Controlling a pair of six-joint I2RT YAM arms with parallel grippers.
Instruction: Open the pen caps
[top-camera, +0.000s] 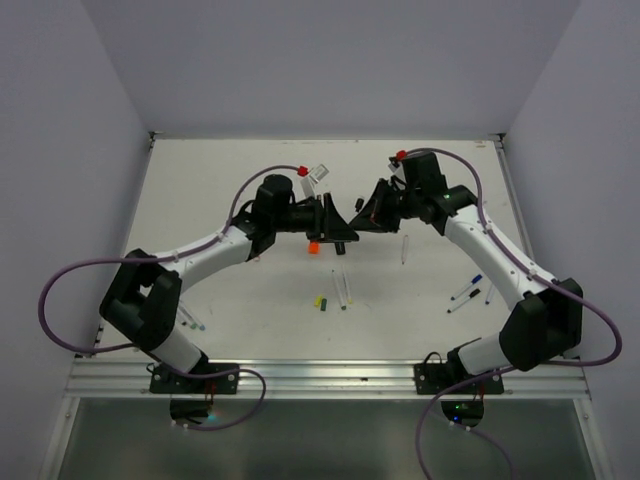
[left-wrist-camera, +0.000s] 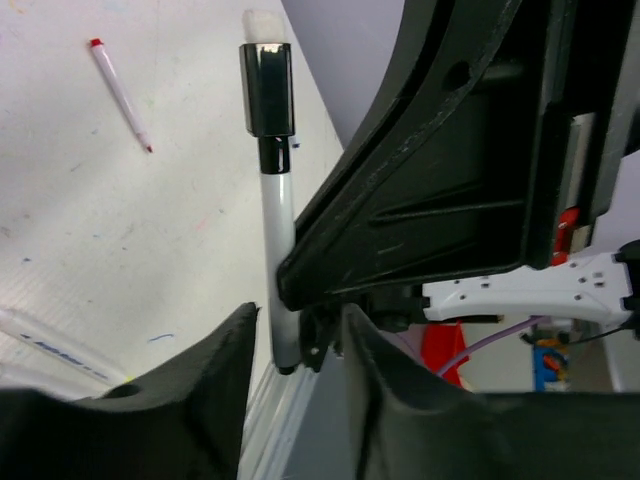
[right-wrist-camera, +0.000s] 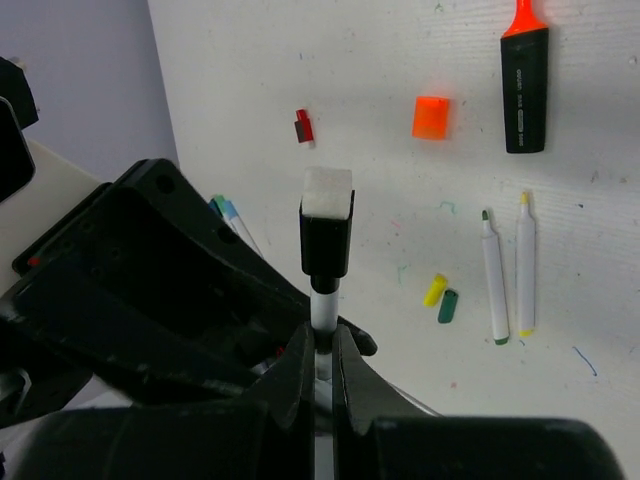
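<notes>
Your right claw (right-wrist-camera: 320, 338) clamps a slim white-barrelled pen (left-wrist-camera: 277, 230), black plastic cap (right-wrist-camera: 326, 235) not off yet. Left claw (left-wrist-camera: 300, 335) gapes loosely around the barrel. Chunky orange cap (right-wrist-camera: 431, 117), small yellow cap (right-wrist-camera: 434, 290) and small green cap (right-wrist-camera: 447, 306) are already off.

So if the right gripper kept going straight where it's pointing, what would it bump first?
Probably the left gripper. From above, the right gripper, shut on a pen, points straight at it with hardly any gap. Depth is hard to judge, so it might slip just past.
</notes>
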